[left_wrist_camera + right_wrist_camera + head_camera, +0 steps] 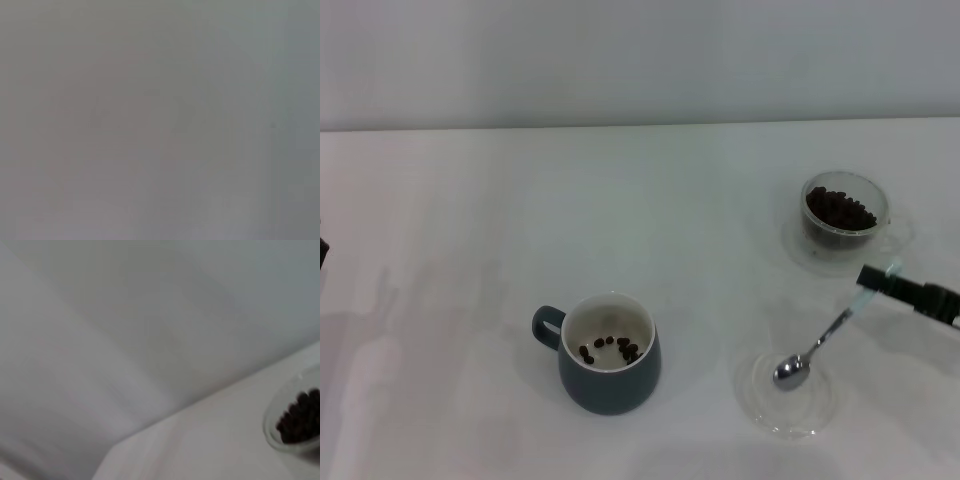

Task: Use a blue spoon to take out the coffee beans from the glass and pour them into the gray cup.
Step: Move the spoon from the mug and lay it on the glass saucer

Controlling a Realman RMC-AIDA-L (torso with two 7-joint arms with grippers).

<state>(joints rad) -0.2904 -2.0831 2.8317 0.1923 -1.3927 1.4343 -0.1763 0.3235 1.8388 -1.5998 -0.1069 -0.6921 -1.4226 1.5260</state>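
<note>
Blue spoon (825,340) handle between right jaws

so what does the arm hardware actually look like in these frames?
Little shows. In the head view the right end effector is a slim, matte black, boxy bar entering from the right edge. Of the left arm only a dark sliver shows at the left edge. No cables or markings visible.

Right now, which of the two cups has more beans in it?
The glass, at far right: its coffee beans form a dense pile. The gray cup, near the middle, has only a few scattered on its white bottom.
</note>
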